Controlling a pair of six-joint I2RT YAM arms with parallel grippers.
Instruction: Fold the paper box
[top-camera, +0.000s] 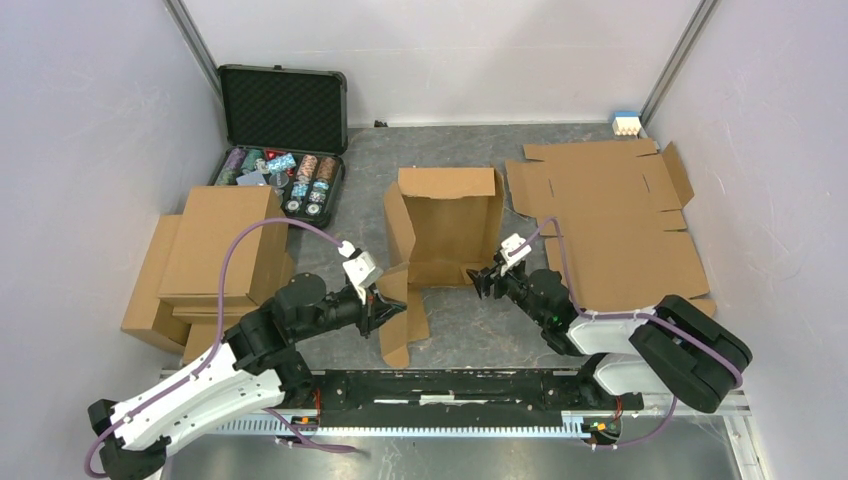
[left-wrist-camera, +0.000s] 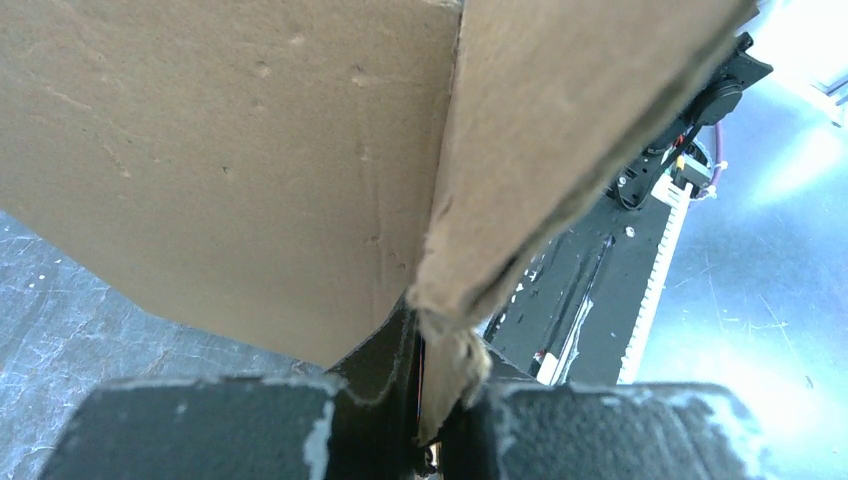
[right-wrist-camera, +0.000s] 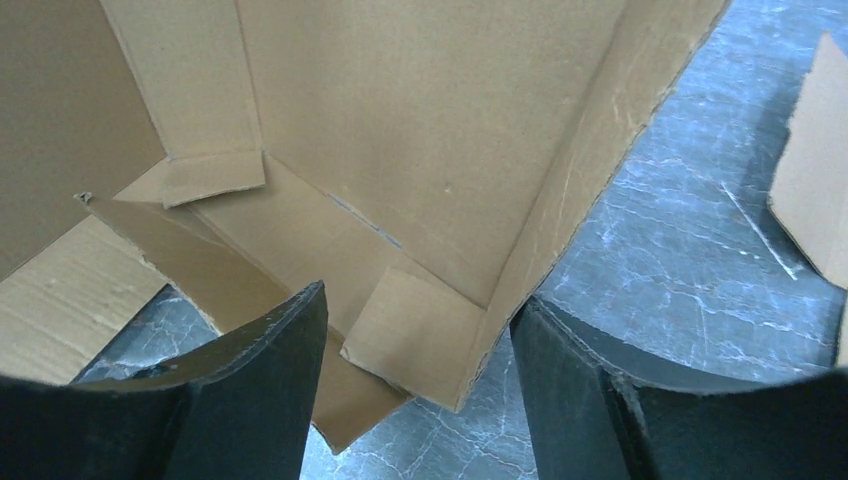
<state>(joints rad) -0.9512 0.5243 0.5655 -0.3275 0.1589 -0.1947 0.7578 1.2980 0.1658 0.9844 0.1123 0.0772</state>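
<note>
My left end effector (top-camera: 384, 306) pinches the paper box (top-camera: 447, 228) by its near-left flap at the middle of the surface (top-camera: 470, 335), long axis running away from me, while the right end effector (top-camera: 481, 281) (jaws spread) straddles its near-right wall.

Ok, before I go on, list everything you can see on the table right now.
paper box: one, brown, table centre, partly folded, walls up
flat cardboard blanks: a pile, count unclear, brown, right of the box
folded boxes: a stack, count unclear, brown, left side
poker chip case: one, black, lid open, far left corner
small block: one, blue and white, far right corner
table: one, mottled grey
left gripper: one, black, shut on the paper box's near left flap
right gripper: one, black, open, at the box's near right corner
</note>
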